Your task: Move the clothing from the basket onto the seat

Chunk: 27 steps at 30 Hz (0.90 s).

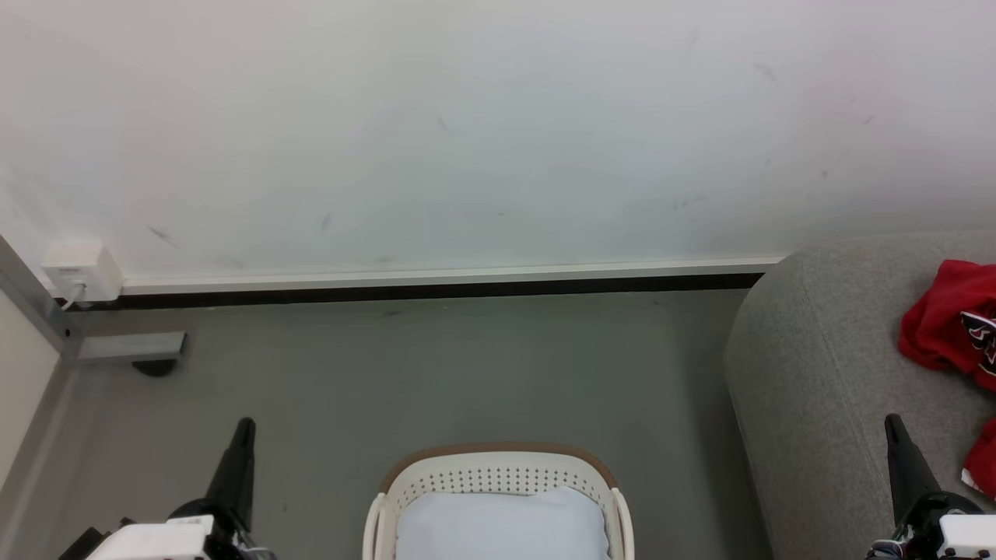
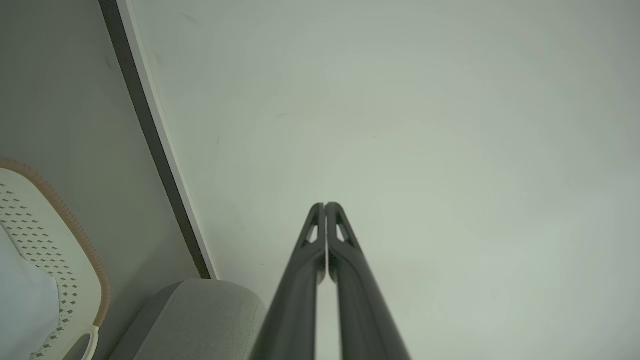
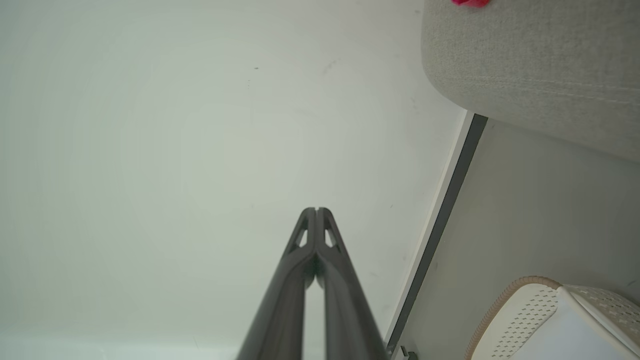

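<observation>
The cream basket (image 1: 498, 472) with its brown rim stands on the floor at the bottom centre; inside it I see a pale blue-white pad (image 1: 502, 523). Red clothing (image 1: 945, 323) with black and white lettering lies on the grey seat (image 1: 809, 373) at the right, and another red piece (image 1: 984, 467) lies lower at the frame edge. My left gripper (image 1: 245, 424) is shut and empty, left of the basket. Shut and empty too, my right gripper (image 1: 893, 420) is over the seat's near part. The wrist views show the left gripper (image 2: 325, 204) and right gripper (image 3: 316, 209) with fingertips together, pointing at the wall.
A white wall with a dark baseboard (image 1: 436, 289) runs behind the basket. A white socket box (image 1: 82, 270) and a grey metal bracket (image 1: 128, 346) sit at the far left. Grey floor (image 1: 436, 373) lies between basket and wall.
</observation>
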Motion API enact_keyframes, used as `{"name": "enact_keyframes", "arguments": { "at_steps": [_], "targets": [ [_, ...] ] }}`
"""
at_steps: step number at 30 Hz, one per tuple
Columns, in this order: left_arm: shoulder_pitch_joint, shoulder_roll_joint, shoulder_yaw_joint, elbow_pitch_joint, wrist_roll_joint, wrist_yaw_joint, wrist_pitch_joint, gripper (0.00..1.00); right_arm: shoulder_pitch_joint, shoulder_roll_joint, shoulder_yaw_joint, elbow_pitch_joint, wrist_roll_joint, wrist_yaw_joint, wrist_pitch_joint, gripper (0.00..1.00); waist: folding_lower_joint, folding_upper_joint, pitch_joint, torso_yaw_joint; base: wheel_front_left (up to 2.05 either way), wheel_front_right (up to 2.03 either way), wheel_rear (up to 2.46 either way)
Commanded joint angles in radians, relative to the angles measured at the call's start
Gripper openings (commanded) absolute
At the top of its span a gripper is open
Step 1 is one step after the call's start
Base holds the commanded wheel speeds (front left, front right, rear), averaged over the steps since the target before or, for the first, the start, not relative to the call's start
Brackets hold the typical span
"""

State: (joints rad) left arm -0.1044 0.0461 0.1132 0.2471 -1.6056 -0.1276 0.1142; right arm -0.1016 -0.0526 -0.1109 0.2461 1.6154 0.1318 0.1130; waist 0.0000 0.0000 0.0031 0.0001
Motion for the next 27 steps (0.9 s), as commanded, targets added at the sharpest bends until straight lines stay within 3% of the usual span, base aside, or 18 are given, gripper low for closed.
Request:
{"name": "enact_keyframes", "arguments": {
  "at_steps": [1,27],
  "targets": [
    [-0.009,0.008,0.003,-0.003,-0.013,-0.006,0.004,0.0,-0.012,0.001,-0.004,-0.003,-0.001,-0.002,0.001,0.0,0.0,0.0,0.0,0.0,0.0,0.0,0.0],
    [-0.009,0.008,0.002,-0.003,-0.013,-0.006,0.004,0.0,-0.012,0.002,-0.005,-0.003,-0.002,-0.002,0.003,0.0,0.0,0.0,0.0,0.0,0.0,0.0,0.0]
  ]
}}
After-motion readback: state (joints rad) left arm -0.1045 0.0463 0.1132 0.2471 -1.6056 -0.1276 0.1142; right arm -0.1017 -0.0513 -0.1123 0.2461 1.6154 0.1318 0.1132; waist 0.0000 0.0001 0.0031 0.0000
